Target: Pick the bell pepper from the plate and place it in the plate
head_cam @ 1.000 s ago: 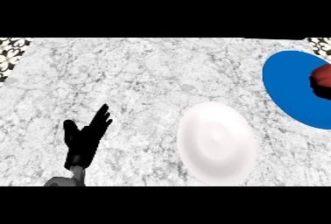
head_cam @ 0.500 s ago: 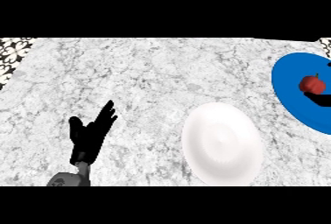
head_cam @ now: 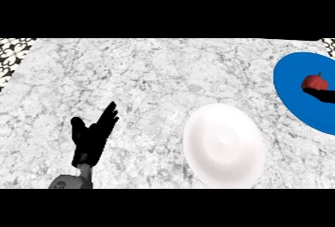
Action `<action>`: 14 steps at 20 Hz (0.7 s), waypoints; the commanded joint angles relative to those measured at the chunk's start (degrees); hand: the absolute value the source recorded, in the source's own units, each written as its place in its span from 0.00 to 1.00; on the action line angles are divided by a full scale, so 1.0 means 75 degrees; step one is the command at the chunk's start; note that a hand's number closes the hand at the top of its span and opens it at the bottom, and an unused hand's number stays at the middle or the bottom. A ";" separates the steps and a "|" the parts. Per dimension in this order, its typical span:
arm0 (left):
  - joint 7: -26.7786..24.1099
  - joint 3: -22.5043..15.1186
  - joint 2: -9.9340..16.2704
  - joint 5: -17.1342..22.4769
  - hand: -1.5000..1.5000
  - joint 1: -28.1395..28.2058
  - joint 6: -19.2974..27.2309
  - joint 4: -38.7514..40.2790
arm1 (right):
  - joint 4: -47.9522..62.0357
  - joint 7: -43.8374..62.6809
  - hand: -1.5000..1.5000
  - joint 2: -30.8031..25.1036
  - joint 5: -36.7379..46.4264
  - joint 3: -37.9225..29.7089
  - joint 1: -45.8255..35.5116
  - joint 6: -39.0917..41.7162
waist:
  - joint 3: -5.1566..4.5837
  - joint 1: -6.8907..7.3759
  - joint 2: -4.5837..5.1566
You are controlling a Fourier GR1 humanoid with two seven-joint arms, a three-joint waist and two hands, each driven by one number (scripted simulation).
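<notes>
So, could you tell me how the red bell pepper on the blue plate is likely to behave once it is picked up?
The bell pepper looks rounded, so it may roll if nudged on the blue plate. It appears small beside the right hand, so it is probably light.

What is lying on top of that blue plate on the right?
A red bell pepper sits on the blue plate. Black fingers of the right robot hand show just below it, covering part of the plate; the picture's edge cuts off the rest.
</notes>
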 commanded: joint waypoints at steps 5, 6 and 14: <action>-0.0287 0.0024 0.0089 -0.0054 0.50 0.0382 -0.0094 0.0087 | 0.0592 -0.0320 0.00 -0.0759 -0.0880 -0.0953 0.0149 0.1386 | -0.0014 -0.0066 0.0001; 0.0144 0.0276 0.0278 0.0141 0.50 -0.0040 -0.0183 0.0066 | 0.0629 -0.0177 0.00 -0.0939 -0.0859 -0.0912 0.0068 0.1814 | -0.0019 -0.0134 -0.0020; 0.0098 0.0127 0.0118 0.0037 0.50 0.0335 -0.0054 -0.0076 | 0.0742 -0.0867 0.00 -0.1759 -0.0805 -0.0799 0.1083 0.4514 | -0.0021 -0.0287 -0.0087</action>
